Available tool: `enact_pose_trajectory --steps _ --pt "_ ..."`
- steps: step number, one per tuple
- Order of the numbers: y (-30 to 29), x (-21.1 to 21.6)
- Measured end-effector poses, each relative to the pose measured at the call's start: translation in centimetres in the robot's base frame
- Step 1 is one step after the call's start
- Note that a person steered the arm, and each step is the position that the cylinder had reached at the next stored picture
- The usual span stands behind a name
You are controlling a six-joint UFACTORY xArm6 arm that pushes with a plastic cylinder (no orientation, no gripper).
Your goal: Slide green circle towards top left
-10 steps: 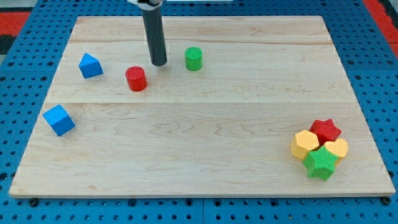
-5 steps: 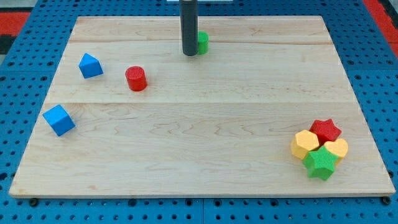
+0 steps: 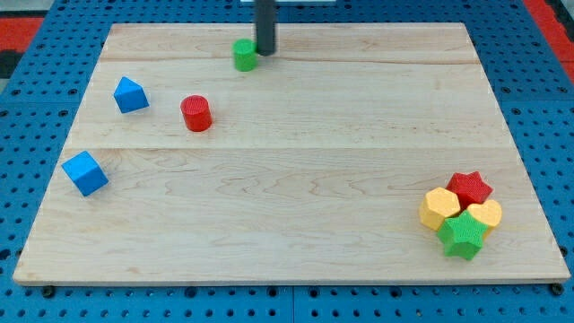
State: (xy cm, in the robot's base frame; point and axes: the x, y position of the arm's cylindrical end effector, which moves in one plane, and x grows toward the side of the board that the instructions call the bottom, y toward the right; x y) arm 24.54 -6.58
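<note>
You've got eight blocks on the tabletop (image 3: 296, 188): one blue cube, one blue triangle, one red cylinder (image 3: 195, 113), one green cylinder (image 3: 244, 55), one red star (image 3: 470, 187), one green star (image 3: 463, 236), and two yellow blocks (image 3: 439, 207) (image 3: 487, 213).

My tip (image 3: 265, 52) sits just right of the green circle (image 3: 244, 56) near the counter's (image 3: 296, 206) top edge. Red circle (image 3: 195, 114) lies below-left; four blocks cluster at bottom right.
</note>
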Motion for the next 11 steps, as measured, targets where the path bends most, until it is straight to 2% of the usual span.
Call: enact_pose_trajectory --steps 1,3,4,7,8,9,11 --pt "-3.1 -1.0" --pt "2.8 1.9" --pt "2.2 3.0" --pt "-11.0 -0.9" --pt "-11.0 0.2" --pt "-10.6 2.9" --pt "-16.2 3.2"
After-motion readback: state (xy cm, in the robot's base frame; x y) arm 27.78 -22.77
